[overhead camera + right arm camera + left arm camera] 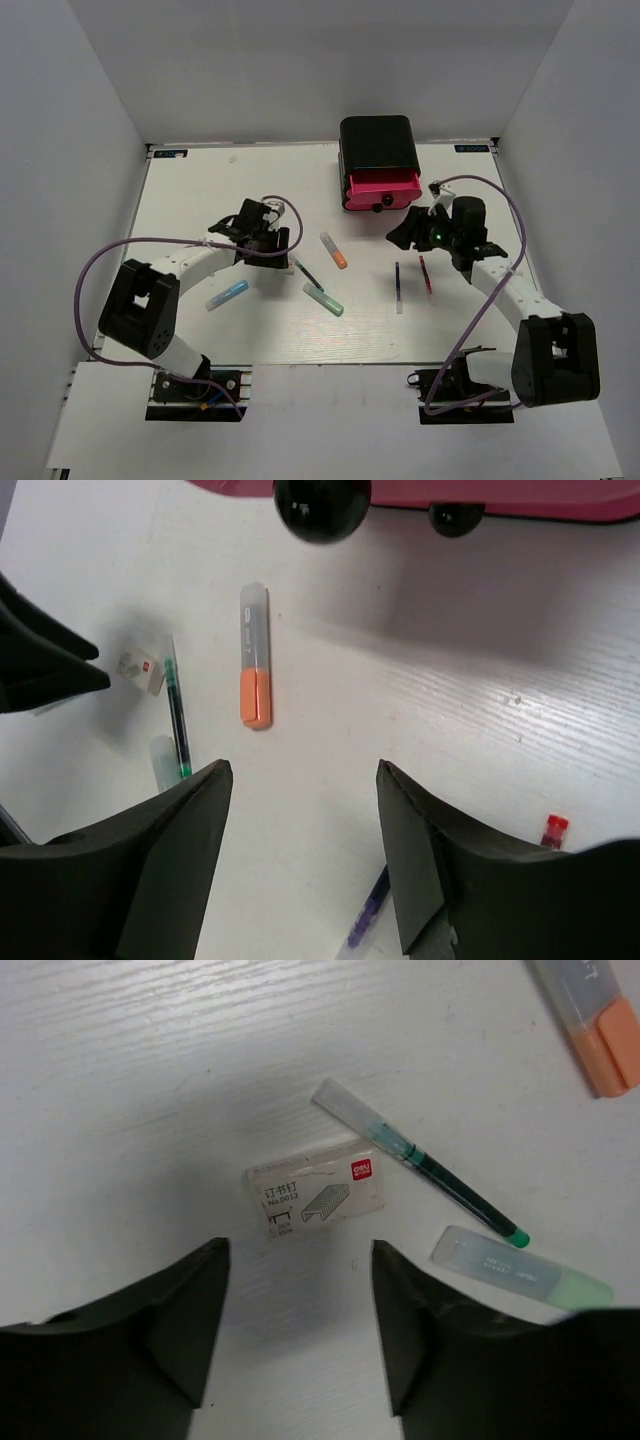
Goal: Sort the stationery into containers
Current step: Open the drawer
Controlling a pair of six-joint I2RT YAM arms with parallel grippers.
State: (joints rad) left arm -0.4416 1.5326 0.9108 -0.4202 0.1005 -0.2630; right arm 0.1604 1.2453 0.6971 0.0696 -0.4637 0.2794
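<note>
My left gripper (272, 242) (300, 1250) is open and empty, low over the table, with the small white staple box (316, 1193) just ahead of its fingertips. Beside the box lie a dark green-tipped pen (425, 1164) (308, 274), a green marker (520, 1270) (323, 298) and an orange marker (595, 1020) (334, 250). A light blue marker (227, 294) lies near the left arm. My right gripper (408, 234) (305, 770) is open and empty in front of the black cabinet (375, 140), whose pink drawer (380, 187) (500, 495) stands pulled out. A blue pen (398, 285) (368, 915) and a red pen (426, 274) (553, 832) lie below it.
The black drawer knobs (322, 505) hang close above the right gripper's view. White walls close the table (200, 200) on the left, back and right. The orange marker (255, 670) lies between the two grippers.
</note>
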